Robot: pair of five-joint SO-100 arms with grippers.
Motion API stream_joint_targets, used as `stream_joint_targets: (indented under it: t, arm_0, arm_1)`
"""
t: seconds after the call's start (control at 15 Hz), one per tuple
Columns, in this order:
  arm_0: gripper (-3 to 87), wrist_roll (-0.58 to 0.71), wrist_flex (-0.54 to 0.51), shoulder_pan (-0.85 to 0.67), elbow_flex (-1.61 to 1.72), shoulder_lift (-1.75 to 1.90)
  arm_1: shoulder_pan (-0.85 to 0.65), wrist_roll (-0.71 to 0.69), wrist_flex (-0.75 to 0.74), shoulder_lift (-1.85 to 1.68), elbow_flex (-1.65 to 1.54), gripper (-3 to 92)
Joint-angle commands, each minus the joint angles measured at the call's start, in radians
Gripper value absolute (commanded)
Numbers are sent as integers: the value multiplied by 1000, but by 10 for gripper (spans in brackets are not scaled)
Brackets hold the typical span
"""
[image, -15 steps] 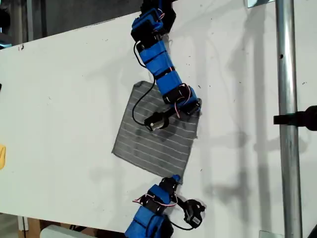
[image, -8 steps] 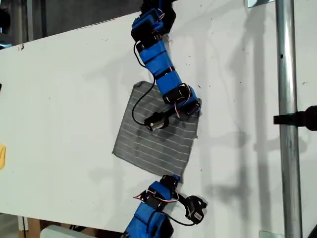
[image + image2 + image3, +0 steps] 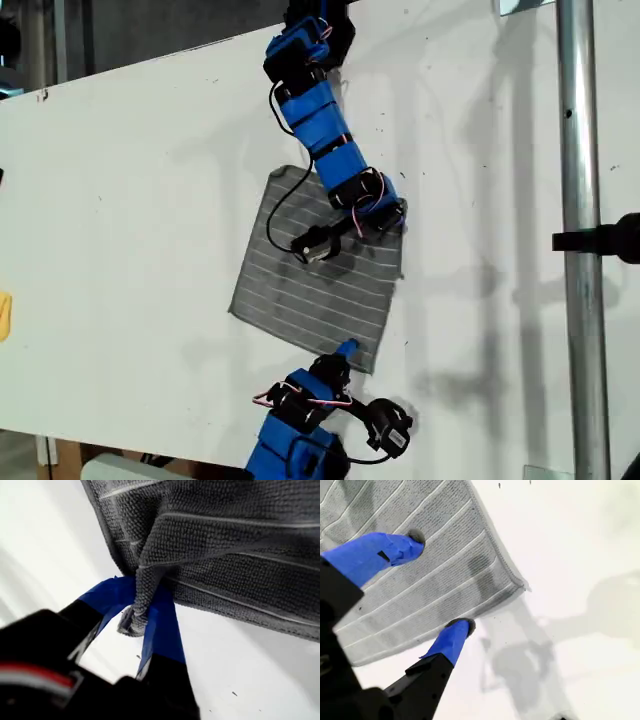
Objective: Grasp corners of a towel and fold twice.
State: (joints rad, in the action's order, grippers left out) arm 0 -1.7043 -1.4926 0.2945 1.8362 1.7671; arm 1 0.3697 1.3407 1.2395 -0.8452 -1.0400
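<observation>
The grey striped towel point(image 3: 310, 270) lies flat on the white table point(image 3: 130, 200). My first gripper point(image 3: 392, 215) reaches in from the exterior view's top and sits at the towel's upper right corner. In the first wrist view it point(image 3: 137, 597) is shut on that corner point(image 3: 132, 625), with the towel point(image 3: 225, 540) bunched into a ridge between the blue fingers. My second gripper point(image 3: 347, 349) comes from the exterior view's bottom and is open. It point(image 3: 440, 582) straddles the towel's point(image 3: 395, 595) near edge, one finger above the cloth, beside the lower right corner point(image 3: 522, 586).
A vertical metal pole point(image 3: 580, 240) with a black clamp point(image 3: 610, 238) stands at the exterior view's right. A yellow object point(image 3: 4, 315) shows at the exterior view's left edge. Bare white table surrounds the towel.
The second arm has shifted toward the exterior view's lower left, and its gripper tip now sits over the towel's near edge. The first arm has barely moved.
</observation>
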Motion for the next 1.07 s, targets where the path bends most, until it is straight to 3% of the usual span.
stream_joint_targets:
  t: [0.0, 0.4, 0.6, 0.67, 0.87, 1.0]
  arm_0:
    - [284, -2, 48, 2, -3, -9]
    - [256, -54, 410, -2, 178, -279]
    - [53, -104, 491, 0, 190, -397]
    - [-27, -112, 497, 0, 202, -388]
    - [-28, -101, 436, 8, 175, -310]
    - [-28, -94, 298, 14, 75, -279]
  arm_1:
    - [5, 8, -23, -48, -5, -3]
    - [18, 15, -37, -48, -21, -3]
    - [25, 28, -44, -48, -37, -3]
    - [26, 32, -49, -48, -44, -3]
    - [28, 34, -57, -58, -52, -3]
    - [37, 34, -37, -112, -52, -3]
